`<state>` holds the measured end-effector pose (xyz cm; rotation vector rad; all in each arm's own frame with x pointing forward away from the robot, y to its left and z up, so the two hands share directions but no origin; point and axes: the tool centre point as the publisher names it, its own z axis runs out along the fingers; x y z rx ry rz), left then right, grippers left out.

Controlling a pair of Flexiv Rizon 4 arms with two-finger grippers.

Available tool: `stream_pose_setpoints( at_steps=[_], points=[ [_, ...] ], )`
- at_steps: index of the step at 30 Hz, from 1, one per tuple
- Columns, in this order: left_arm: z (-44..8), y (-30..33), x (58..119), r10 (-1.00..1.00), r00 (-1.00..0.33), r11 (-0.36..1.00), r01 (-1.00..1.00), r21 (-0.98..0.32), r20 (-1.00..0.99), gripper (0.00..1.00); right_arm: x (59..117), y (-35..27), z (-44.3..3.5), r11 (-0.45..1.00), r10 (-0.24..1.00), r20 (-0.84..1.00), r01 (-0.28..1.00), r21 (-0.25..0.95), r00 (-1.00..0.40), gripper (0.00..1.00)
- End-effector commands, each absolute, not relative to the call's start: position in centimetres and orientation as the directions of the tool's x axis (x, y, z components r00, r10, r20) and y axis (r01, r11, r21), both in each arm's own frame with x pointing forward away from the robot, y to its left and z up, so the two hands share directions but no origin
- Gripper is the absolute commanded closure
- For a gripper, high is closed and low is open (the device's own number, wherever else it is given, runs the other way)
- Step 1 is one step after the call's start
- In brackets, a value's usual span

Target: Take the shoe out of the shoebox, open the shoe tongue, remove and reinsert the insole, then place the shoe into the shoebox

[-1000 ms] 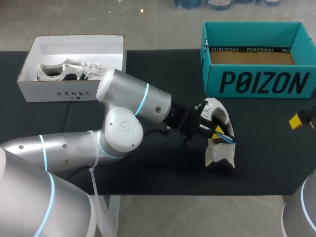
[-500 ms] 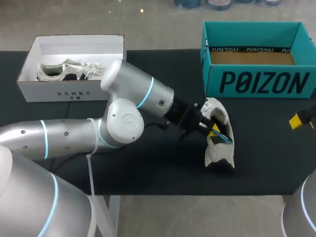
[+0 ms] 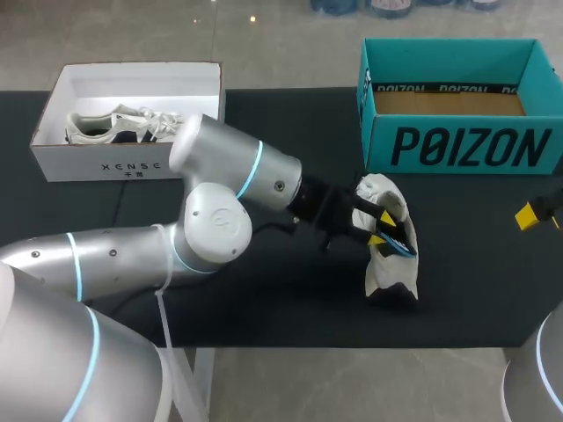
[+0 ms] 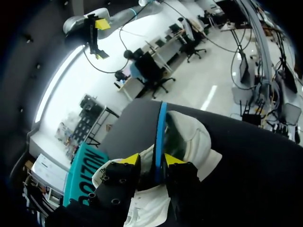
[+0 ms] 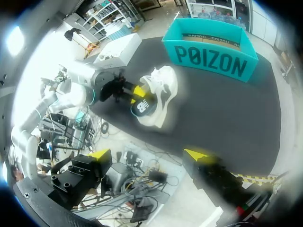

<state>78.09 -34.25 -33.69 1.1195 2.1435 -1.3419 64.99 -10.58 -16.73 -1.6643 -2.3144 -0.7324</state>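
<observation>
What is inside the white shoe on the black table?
A blue insole stands partly in the shoe, loose between the left gripper's parted fingers. Deeper inside, the toe end is hidden by the shoe's own upper.

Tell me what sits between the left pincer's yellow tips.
The blue insole, edge-on, loose in the parted left pincer and sticking out of the white shoe; the left wrist view shows it.

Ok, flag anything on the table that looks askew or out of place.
The white sneaker is tipped off its sole rather than sitting flat, and its blue insole sticks partway out, loose between the left arm's jaws.
</observation>
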Motion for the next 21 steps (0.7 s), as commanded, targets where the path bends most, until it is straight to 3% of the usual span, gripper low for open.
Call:
stream_pose_setpoints(
  at_steps=[1, 7, 9, 10, 11, 21],
  points=[
    [-33.1, -34.0, 77.2, 0.423, -0.611, 0.225, 0.786, -0.576, -0.669, 0.66, 65.2, -10.5, -16.8, 0.245, 0.832, 0.433, 0.931, 0.272, -0.345, 0.00],
    [-33.5, -34.7, 76.7, 0.425, -0.614, 0.208, 0.781, -0.588, -0.665, 0.68, 65.2, -10.5, -16.8, 0.245, 0.832, 0.433, 0.931, 0.272, -0.345, 0.00],
    [-33.6, -34.8, 76.7, 0.425, -0.615, 0.204, 0.780, -0.592, -0.664, 0.78, 65.2, -10.5, -16.8, 0.245, 0.832, 0.433, 0.931, 0.272, -0.345, 0.00],
    [-33.6, -34.9, 76.7, 0.426, -0.615, 0.201, 0.779, -0.593, -0.663, 0.93, 65.2, -10.5, -16.8, 0.245, 0.832, 0.433, 0.931, 0.272, -0.345, 0.00],
    [-33.6, -34.9, 76.7, 0.427, -0.615, 0.199, 0.779, -0.595, -0.663, 1.00, 65.2, -10.5, -16.8, 0.245, 0.832, 0.433, 0.931, 0.272, -0.345, 0.00],
    [-33.6, -34.9, 78.3, 0.485, -0.573, 0.205, 0.809, -0.551, -0.660, 1.00, 65.2, -10.5, -16.8, 0.245, 0.832, 0.433, 0.931, 0.272, -0.345, 0.00]
  ],
)
